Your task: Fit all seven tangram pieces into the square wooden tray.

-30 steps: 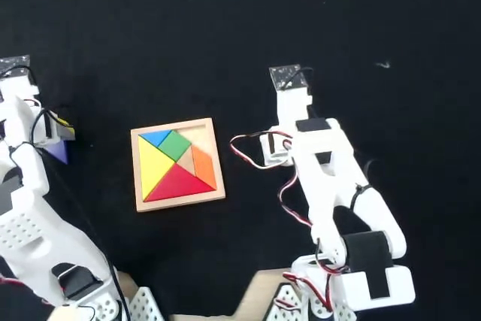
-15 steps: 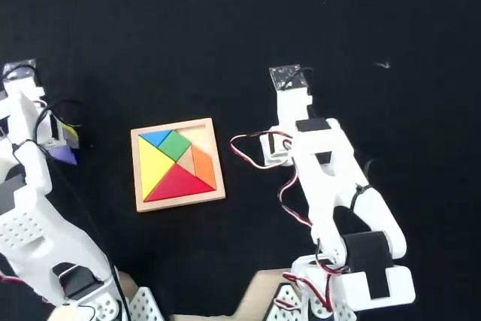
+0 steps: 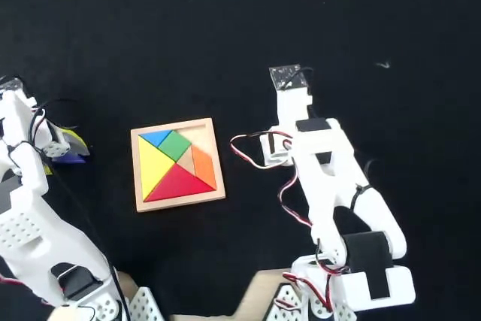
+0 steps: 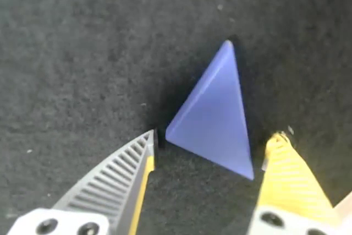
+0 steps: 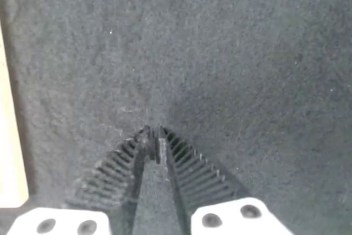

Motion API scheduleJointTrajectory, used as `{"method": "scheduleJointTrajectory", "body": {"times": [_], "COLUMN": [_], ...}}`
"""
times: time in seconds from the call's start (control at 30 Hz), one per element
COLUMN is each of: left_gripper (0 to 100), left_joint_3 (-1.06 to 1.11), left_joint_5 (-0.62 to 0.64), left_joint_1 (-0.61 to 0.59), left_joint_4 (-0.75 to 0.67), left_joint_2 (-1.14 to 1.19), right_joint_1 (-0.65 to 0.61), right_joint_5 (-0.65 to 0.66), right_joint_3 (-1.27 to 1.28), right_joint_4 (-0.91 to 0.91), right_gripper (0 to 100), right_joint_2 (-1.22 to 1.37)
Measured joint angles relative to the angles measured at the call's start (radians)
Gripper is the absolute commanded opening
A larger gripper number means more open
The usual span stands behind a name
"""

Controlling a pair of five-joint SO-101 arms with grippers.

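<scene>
L pincer (image 4: 214,137) open, flanking purple triangle (image 4: 217,108)

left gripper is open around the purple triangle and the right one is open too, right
No, the right gripper is shut, fingertips together, as the right wrist view shows. The left gripper is open around the purple triangle.

square wooden tray (image 3: 135,171), coloured pieces (image 3: 174,172) flat inside; purple triangle (image 4: 214,114) flat outside, well apart from tray.

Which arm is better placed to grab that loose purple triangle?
Left. The left arm has open jaws either side of the purple triangle; the right arm sits across the tray, jaws shut.
</scene>
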Motion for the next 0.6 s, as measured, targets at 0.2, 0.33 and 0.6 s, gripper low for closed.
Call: {"method": "scheduleJointTrajectory", "body": {"times": [0.2,0.33,0.6], "left_gripper": [31,31,17], "left_joint_3": [0.002,0.002,0.012], "left_joint_5": [0.180,0.235,0.250], "left_joint_1": [-0.018,-0.020,-0.020], "left_joint_4": [-0.057,-0.061,-0.069], "left_joint_2": [0.000,0.003,0.003], "right_joint_1": [0.000,0.000,0.000], "right_joint_5": [0.000,0.000,0.000], "right_joint_3": [0.000,0.000,0.000], "right_joint_4": [0.000,0.000,0.000], "right_gripper": [1.3,1.4,1.4], "right_joint_2": [0.000,0.000,0.000]}}
